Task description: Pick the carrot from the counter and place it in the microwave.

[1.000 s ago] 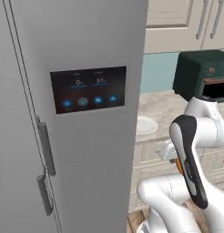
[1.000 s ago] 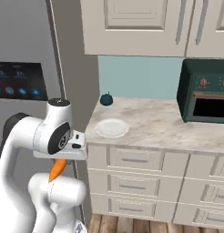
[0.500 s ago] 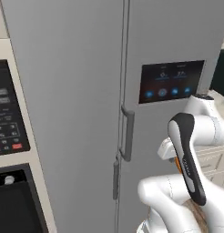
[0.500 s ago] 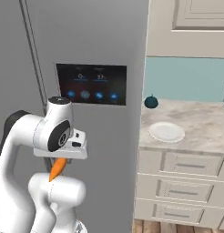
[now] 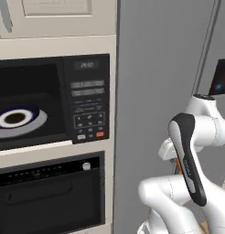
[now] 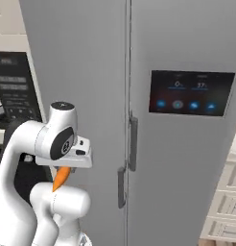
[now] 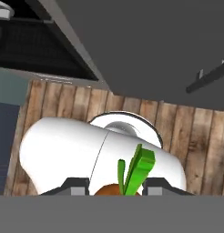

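Item: carrot (image 6: 62, 177), orange, small, tapered. Location: held in the gripper (image 6: 67, 166), hanging tip-down below the hand, tucked close over the robot's own body. In the hand view its green top (image 7: 134, 169) stands between the two finger tips, so you have the jaws clamped on the carrot.

Item: microwave (image 5: 50, 103), black, built into a cream column to the left of the grey refrigerator (image 6: 139, 96). Its door appears closed, with a white-rimmed turntable plate (image 5: 18, 119) showing inside; button panel (image 5: 89, 107) at its right. A dark oven (image 5: 50, 194) sits directly below it.

Step in hand, as judged: carrying the carrot toward the microwave; the placing is not yet done.

Handling notes for you:
- Keep the grip firm; the carrot hangs by its thick end and could slip if you loosen early.
- Bring the base square to the microwave before extending the arm.
- Raise the hand to cavity level, not the oven beneath.
- Enter left of the button panel, clear of the frame.
- Release only once the carrot is over the plate.
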### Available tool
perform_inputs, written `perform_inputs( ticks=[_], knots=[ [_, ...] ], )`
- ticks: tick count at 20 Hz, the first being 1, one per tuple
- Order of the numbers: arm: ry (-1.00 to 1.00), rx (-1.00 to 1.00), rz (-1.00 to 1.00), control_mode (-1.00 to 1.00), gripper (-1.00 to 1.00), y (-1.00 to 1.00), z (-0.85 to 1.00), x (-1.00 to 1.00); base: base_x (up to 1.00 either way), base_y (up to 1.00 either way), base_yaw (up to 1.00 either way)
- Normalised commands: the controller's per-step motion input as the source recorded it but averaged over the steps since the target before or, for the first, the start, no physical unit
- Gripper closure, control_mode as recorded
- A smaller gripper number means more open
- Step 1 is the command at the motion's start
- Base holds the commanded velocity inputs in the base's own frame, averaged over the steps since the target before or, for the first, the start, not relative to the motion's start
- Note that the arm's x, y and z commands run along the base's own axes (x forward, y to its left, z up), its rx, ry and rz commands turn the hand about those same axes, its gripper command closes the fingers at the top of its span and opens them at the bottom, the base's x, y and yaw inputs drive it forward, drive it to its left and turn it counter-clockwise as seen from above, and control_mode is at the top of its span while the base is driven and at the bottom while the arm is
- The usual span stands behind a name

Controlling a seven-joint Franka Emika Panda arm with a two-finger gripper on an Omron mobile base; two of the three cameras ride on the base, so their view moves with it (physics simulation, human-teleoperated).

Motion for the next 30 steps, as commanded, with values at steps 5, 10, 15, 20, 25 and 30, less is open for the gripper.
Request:
perform_inputs(
  ticks=[5, 10, 15, 20, 25, 30],
  knots=[
    [0.00, 0.00, 0.00, 1.00, 1.00, 0.00, 0.00, 0.00, 0.02, 1.00, 0.00],
    [0.00, 0.00, 0.00, 1.00, 1.00, 0.00, 0.00, 0.00, 0.13, 1.00, 0.00],
    [0.00, 0.00, 0.00, 1.00, 1.00, 0.00, 0.00, 0.00, 0.29, 1.00, 0.00],
    [0.00, 0.00, 0.00, 1.00, 1.00, 0.00, 0.00, 0.00, 0.27, 0.27, 0.03],
    [0.00, 0.02, 0.09, -1.00, 1.00, -0.14, 0.03, 0.13, 0.01, -0.12, 0.02],
    [-0.19, 0.16, 0.10, -1.00, 1.00, -0.06, 0.39, 0.82, 0.00, 0.00, 0.00]
  ],
)
